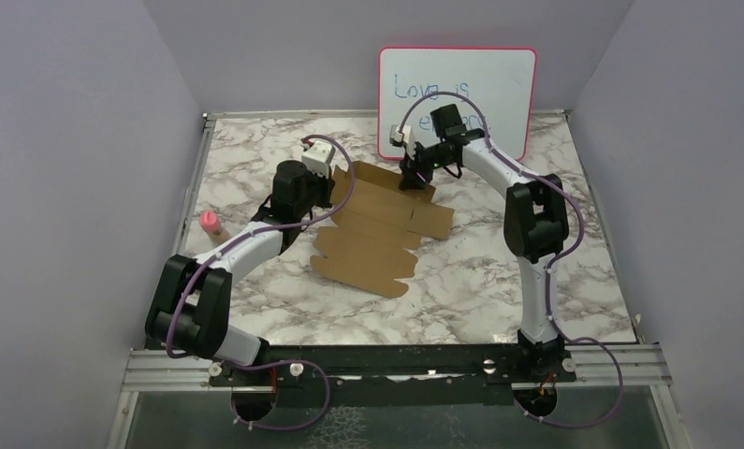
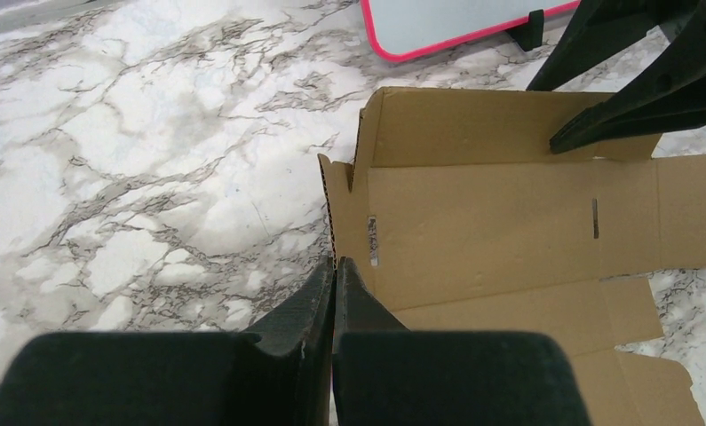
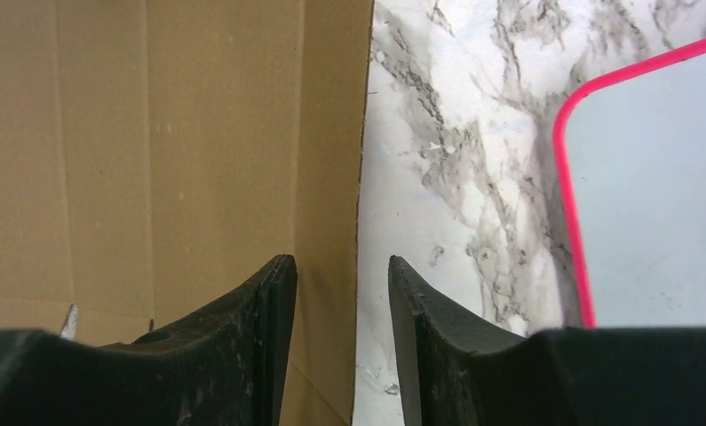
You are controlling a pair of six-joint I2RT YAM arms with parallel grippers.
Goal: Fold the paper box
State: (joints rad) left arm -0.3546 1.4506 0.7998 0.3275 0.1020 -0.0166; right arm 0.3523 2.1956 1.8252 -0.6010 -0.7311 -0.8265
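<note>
The paper box (image 1: 377, 238) is a flat brown die-cut cardboard sheet on the marble table, its far end partly raised. My left gripper (image 1: 328, 195) is at the sheet's left edge. In the left wrist view its fingertips (image 2: 335, 262) are pressed together on the upright corrugated edge of the paper box (image 2: 482, 231). My right gripper (image 1: 415, 178) is at the far end of the sheet. In the right wrist view it (image 3: 342, 259) stands open astride the cardboard's edge (image 3: 180, 133), one finger over the cardboard and the other over the marble.
A pink-framed whiteboard (image 1: 457, 98) leans against the back wall just behind the right gripper. A small pink object (image 1: 210, 224) stands near the table's left edge. Grey walls close in the table on three sides.
</note>
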